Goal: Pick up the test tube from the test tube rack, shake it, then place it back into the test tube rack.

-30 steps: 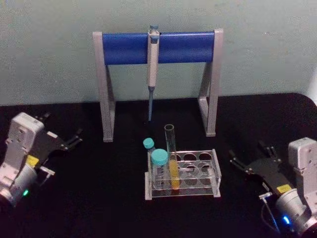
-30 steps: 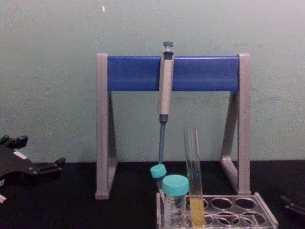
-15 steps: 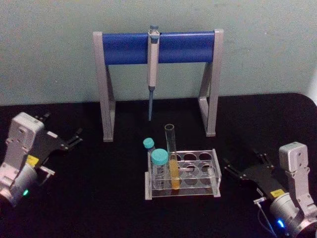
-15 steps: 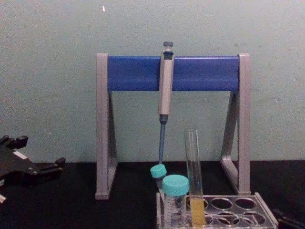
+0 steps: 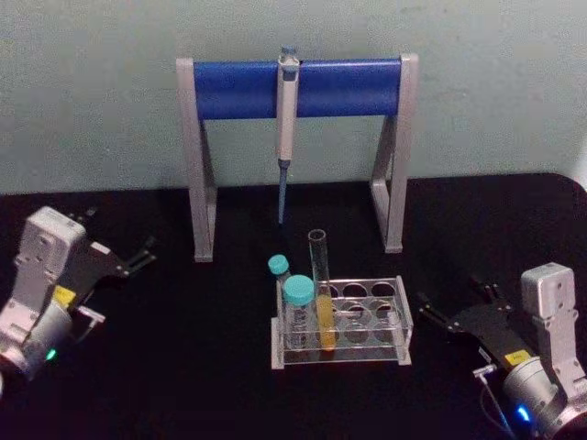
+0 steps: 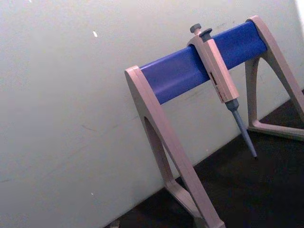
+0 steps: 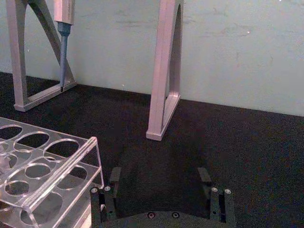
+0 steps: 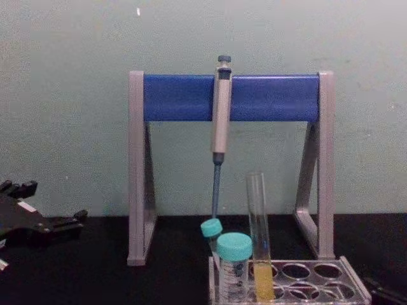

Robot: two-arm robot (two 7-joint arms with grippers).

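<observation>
The test tube (image 5: 320,280) stands upright in the clear test tube rack (image 5: 402,319) at the table's middle, yellow-orange liquid in its lower part. The chest view shows the test tube (image 8: 257,229) rising well above the test tube rack (image 8: 353,288). My right gripper (image 5: 451,298) rests low on the table just right of the rack, open and holding nothing. In the right wrist view its gripper (image 7: 159,176) has its fingers spread, with the test tube rack (image 7: 71,161) beside them. My left gripper (image 5: 128,247) sits open at the far left, away from the rack.
Two teal-capped vials (image 5: 297,307) occupy the rack's left end, close to the tube. Behind the rack stands a grey-and-blue pipette stand (image 5: 339,87) with a pipette (image 5: 286,115) hanging from it. The black table meets a pale wall at the back.
My right gripper has dropped lower and shifted slightly toward the rack. The left arm, the tube and the rack have stayed put.
</observation>
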